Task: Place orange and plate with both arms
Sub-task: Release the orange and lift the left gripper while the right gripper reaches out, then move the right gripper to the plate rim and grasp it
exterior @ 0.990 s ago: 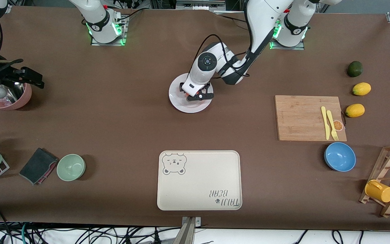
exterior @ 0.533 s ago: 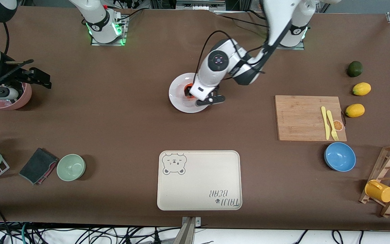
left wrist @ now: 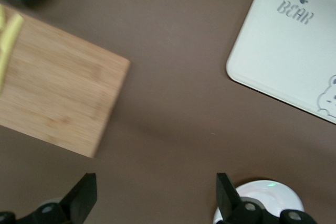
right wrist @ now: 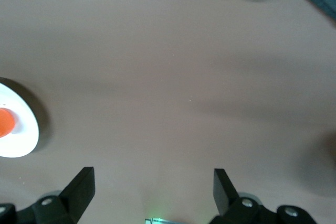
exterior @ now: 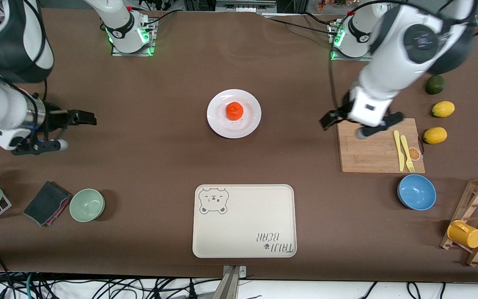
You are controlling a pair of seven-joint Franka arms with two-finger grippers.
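The orange lies in the middle of the white plate at the table's centre. My left gripper is open and empty, up over the corner of the cutting board nearest the plate, well clear of the plate. In the left wrist view its fingers stand wide apart over bare table, gripper. My right gripper is open and empty over bare table toward the right arm's end. The right wrist view shows the gripper, the plate and the orange at its edge.
A cream bear-printed tray lies nearer the front camera than the plate. A bamboo cutting board holds a yellow knife and fork. Two lemons, a dark green fruit, a blue bowl, a green bowl and a dark cloth lie around.
My left gripper let go of the orange on the plate, rose and swung to the cutting board. My right gripper moved from over the pink bowl toward the table's middle.
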